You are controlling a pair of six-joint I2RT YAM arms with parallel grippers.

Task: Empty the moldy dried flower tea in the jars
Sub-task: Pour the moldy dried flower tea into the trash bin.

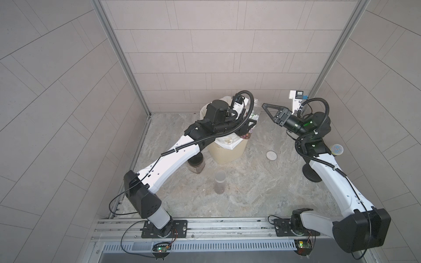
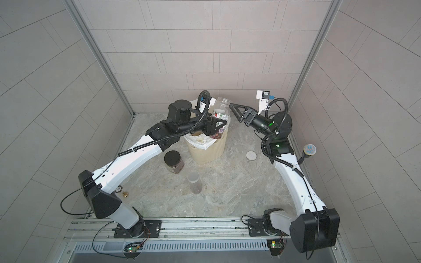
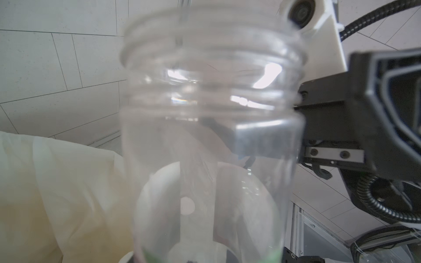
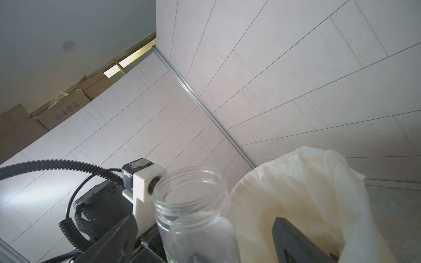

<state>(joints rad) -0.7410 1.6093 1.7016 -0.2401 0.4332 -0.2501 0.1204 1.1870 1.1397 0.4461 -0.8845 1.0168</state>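
Over the cream ribbed plastic bin (image 2: 211,152) the left hand (image 2: 217,125) pinches a lidless, labelled clear jar (image 2: 222,107) mouth-up, while the right hand (image 2: 237,112) hangs spread just beside the bin.

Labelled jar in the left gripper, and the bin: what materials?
Labelled jar: clear, glossy, probably plastic, judging by moulded screw threads and soft highlights; glass not ruled out. Bin: cream, matte, ribbed wall, looks like moulded plastic. Liner: thin, translucent white, crumpled film.
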